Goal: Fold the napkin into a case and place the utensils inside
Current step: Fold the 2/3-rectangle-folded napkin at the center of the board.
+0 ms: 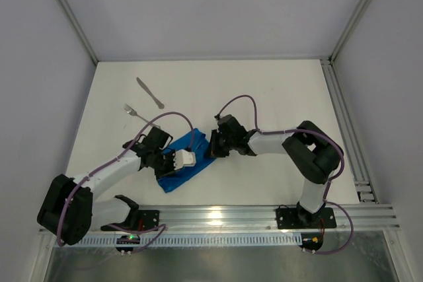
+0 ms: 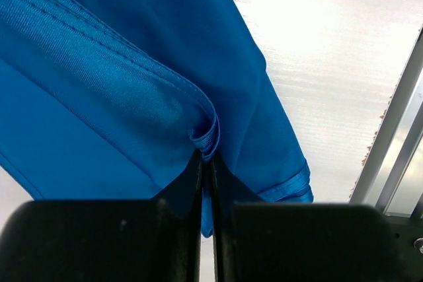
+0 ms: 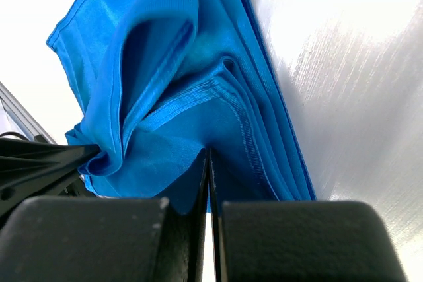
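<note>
The blue napkin [image 1: 175,179] is laid slanting, lower left to upper right, low in the middle of the top view. Its folds are pinched tight by the left gripper [image 2: 206,158] and right gripper [image 3: 209,155] (both clenched). The knife [image 1: 151,93] and fork [image 1: 139,115] are seen upper left, nearer the left arm [image 1: 106,170].

We find the table's [image 1: 277,90] near middle crowded: both arms meet over the napkin [image 1: 188,163], with the left tool [image 2: 206,158] and right tool [image 3: 209,158] pinched onto its folds. Beyond them the table lies open to the side rail [image 1: 344,123]. The knife [image 1: 151,93] has room around it; the fork [image 1: 140,115] ends just beside the left arm's cable [image 1: 173,115].
</note>
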`<state>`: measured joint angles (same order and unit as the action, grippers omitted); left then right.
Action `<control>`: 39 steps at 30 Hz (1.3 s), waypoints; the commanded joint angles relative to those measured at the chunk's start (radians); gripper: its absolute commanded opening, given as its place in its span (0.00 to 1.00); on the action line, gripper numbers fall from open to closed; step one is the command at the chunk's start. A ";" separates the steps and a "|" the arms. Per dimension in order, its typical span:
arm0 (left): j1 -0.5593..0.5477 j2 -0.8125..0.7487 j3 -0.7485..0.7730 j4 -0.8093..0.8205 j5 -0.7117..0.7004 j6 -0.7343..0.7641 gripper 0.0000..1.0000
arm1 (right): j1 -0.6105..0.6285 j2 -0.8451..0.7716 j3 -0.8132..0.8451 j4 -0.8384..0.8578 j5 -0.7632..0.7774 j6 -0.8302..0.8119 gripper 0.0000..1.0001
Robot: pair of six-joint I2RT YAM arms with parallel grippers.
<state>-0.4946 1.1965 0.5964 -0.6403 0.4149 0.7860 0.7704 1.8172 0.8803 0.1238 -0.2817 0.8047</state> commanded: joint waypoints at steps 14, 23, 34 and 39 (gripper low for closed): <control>-0.045 -0.017 -0.049 -0.005 -0.065 0.094 0.02 | -0.036 -0.146 0.006 -0.118 0.121 -0.123 0.09; -0.045 -0.032 -0.047 -0.012 -0.048 0.091 0.02 | -0.063 -0.308 0.055 -0.368 0.050 -0.289 0.42; -0.045 -0.032 -0.026 -0.029 -0.048 0.091 0.02 | -0.063 -0.058 0.261 -0.309 0.018 -0.348 0.51; -0.045 -0.032 -0.027 -0.029 -0.038 0.085 0.02 | -0.063 -0.003 0.261 -0.274 -0.008 -0.335 0.43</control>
<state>-0.5365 1.1801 0.5587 -0.6476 0.3656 0.8711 0.7048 1.8046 1.1107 -0.1810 -0.2615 0.4789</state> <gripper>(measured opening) 0.026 0.454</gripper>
